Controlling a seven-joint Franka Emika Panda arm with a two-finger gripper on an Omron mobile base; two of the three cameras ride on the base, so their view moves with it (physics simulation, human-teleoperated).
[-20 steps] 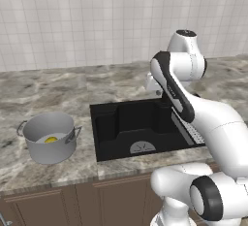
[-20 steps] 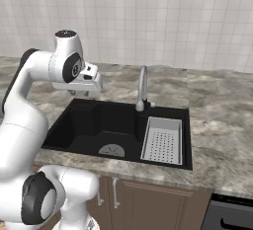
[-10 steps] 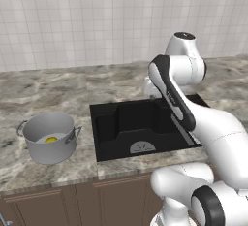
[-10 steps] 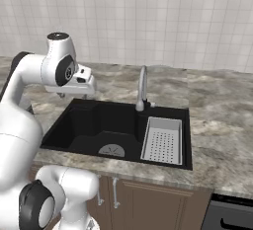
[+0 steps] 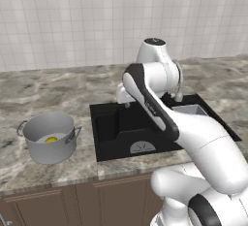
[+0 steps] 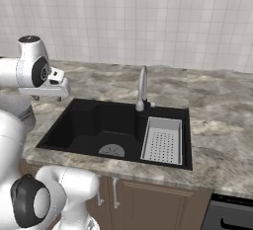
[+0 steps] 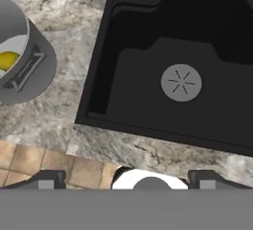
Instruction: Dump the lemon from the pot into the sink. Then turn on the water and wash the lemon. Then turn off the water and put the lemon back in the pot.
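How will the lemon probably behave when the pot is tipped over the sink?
The lemon is small and oval, lying loose in the wide pot, so it will probably roll out easily. In the smooth black sink it may keep rolling toward the drain.

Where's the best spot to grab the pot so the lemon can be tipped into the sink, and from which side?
Probably by the rim of the pot next to the loop handle facing the sink, coming from above. The pot stands upright on the counter with its top open, so a finger can drop inside the wall. The lemon lies low on the bottom, clear of the rim. The gripper is open.
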